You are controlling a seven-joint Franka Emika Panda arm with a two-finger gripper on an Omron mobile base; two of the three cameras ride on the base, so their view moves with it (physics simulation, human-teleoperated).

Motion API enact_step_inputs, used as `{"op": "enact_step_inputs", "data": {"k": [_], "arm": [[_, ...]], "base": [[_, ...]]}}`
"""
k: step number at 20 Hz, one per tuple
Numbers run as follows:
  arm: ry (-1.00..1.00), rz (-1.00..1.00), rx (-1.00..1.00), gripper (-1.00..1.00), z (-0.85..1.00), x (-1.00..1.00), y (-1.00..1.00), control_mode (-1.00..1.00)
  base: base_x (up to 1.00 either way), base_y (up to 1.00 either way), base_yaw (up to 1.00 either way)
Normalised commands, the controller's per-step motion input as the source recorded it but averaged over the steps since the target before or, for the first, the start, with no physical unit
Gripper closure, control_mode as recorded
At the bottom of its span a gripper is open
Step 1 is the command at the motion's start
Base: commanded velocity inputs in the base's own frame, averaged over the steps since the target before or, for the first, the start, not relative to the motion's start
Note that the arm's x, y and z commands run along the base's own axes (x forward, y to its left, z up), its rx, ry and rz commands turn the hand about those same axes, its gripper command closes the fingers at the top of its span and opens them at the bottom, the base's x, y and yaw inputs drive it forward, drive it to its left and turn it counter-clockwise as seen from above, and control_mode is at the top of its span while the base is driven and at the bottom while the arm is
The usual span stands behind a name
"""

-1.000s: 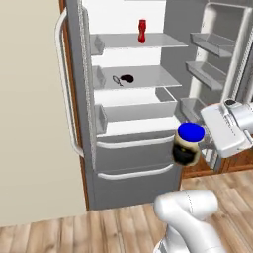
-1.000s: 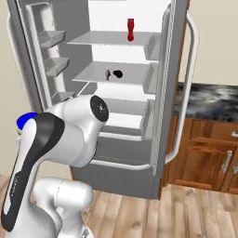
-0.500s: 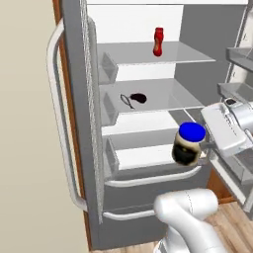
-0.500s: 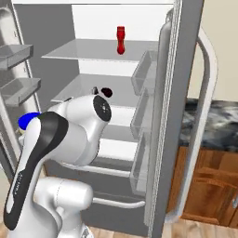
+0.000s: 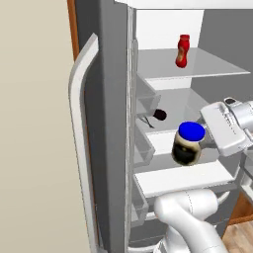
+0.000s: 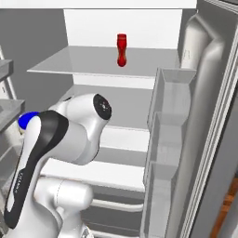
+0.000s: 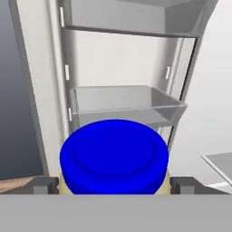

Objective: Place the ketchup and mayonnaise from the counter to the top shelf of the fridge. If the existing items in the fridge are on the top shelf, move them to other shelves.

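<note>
A mayonnaise jar [image 5: 187, 145] with a blue lid [image 7: 114, 155] hangs in front of the fridge's lower shelves, and my gripper [image 7: 114, 183] is shut on its sides. The gripper [image 5: 193, 147] reaches in from the right at middle-shelf height. Past the arm in the right base view, a sliver of the blue lid [image 6: 26, 120] peeks out. On the top shelf [image 5: 207, 70] stands the red ketchup bottle [image 5: 183, 50], upright toward the front, well above the jar. The same ketchup [image 6: 121, 49] appears on the top shelf [image 6: 79, 64] in the right base view.
A small dark item [image 5: 159, 115] lies on the middle shelf, left of the jar. The left fridge door [image 5: 81, 148] with its long handle stands open close by. The right door [image 6: 173, 139] with stacked bins stands open too. A clear drawer [image 7: 127, 104] sits lower in the fridge.
The whole picture has grown and shifted: the base has driven closer to the open fridge. The jar stays gripped in the same place relative to the hand.
</note>
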Motion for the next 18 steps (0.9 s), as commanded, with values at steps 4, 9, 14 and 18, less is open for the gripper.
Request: {"op": "enact_step_inputs", "data": {"k": [4,9,14,18], "arm": [[0.0,-0.06,0.0,1.0,0.11,0.12,0.07,-1.0],[0.0,-0.42,0.0,1.0,0.69,0.33,0.5,-1.0],[0.0,-0.53,0.11,1.0,0.8,0.06,0.2,-1.0],[0.0,-0.44,0.16,1.0,0.73,0.4,-0.07,-1.0]], "base": [[0.38,0.15,-0.09],[0.0,0.0,0.0],[0.0,0.0,0.0],[0.0,0.0,0.0]]}}
